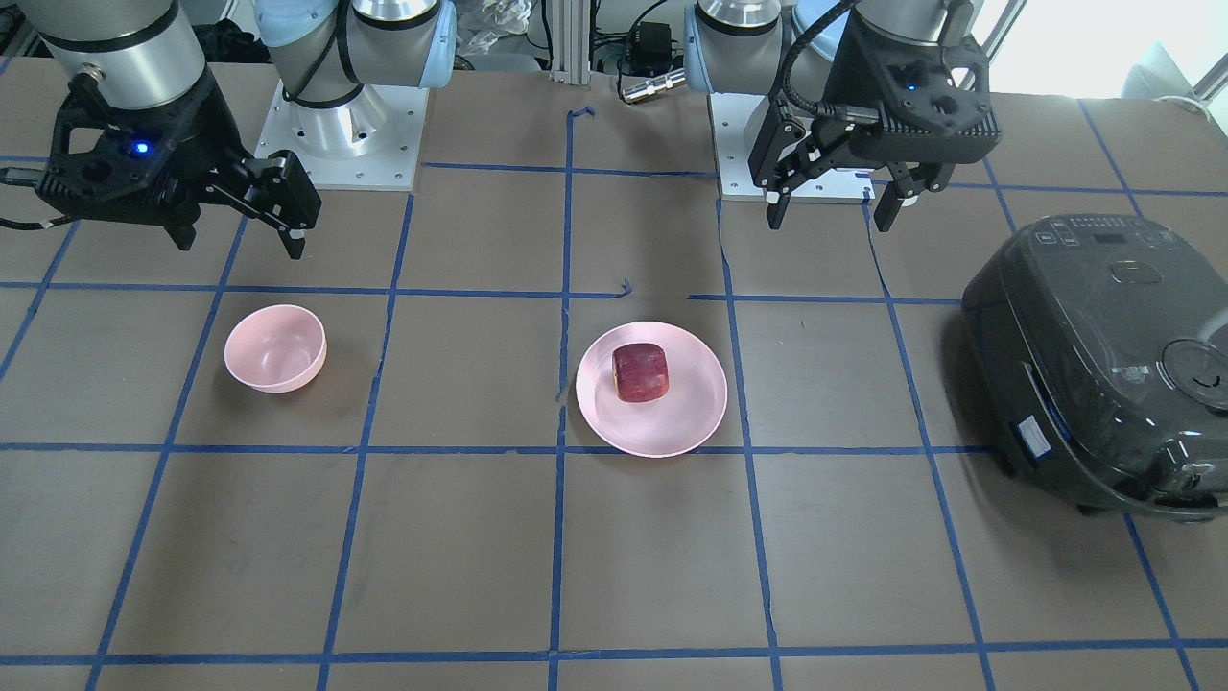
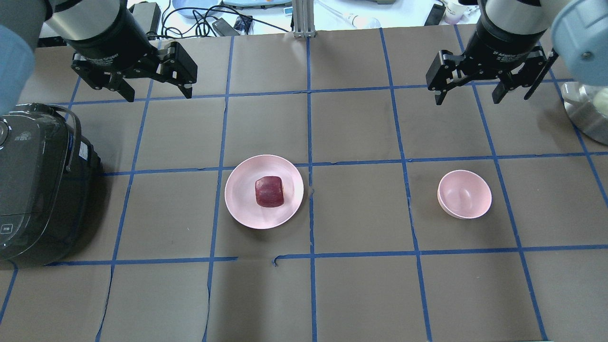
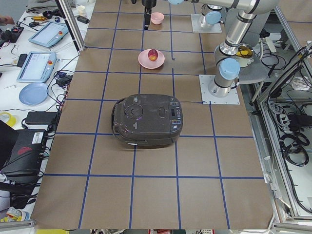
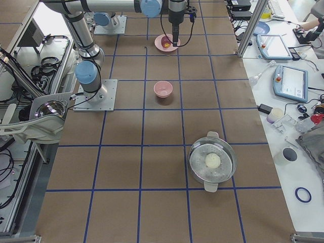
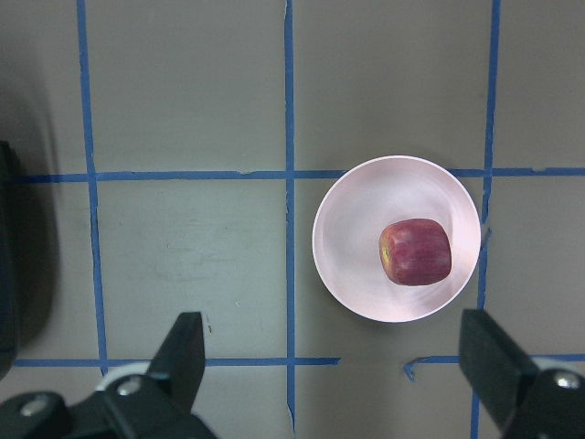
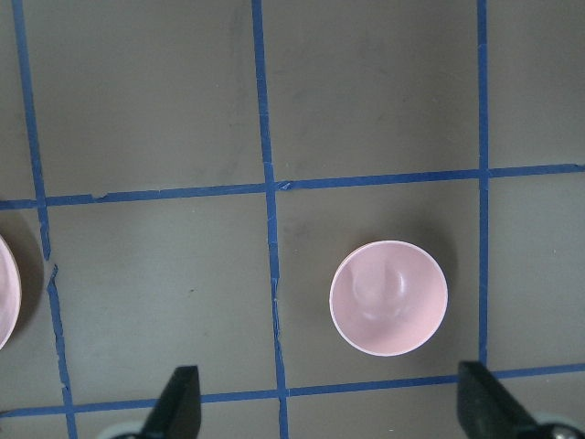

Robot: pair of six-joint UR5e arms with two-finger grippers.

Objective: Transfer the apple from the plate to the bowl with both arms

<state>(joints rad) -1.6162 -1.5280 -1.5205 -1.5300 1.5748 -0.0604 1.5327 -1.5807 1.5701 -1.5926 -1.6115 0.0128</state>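
a: in the overhead view, what is nearest, in the lower part of the frame?
b: only the brown counter [image 2: 361, 294], divided in squares by blue tape.
a: and a little higher?
b: left of the middle lies the plate [image 2: 240, 204], flat on the counter. the apple [image 2: 270, 191] sits on it, near its centre, dark red.
a: where is the bowl?
b: the bowl [image 2: 464, 194] stands upright at middle right, well apart from the plate.
a: is something at the edges?
b: at the left edge there is a dark rice cooker [image 2: 33, 185] with the lid closed. at the right edge, higher, there is part of a metal pot [image 2: 582, 111].
a: now farther, the arms.
b: the left pincer [image 2: 159, 95] hangs at upper left, above the counter, up and left from the plate. its fingers are spread wide and hold nothing. the right pincer [image 2: 467, 99] hangs at upper right, up-frame of the bowl, also spread wide and holding nothing.
a: does a pincer touch the apple?
b: no. in the left wrist view the apple is right of centre, apart from both fingers.
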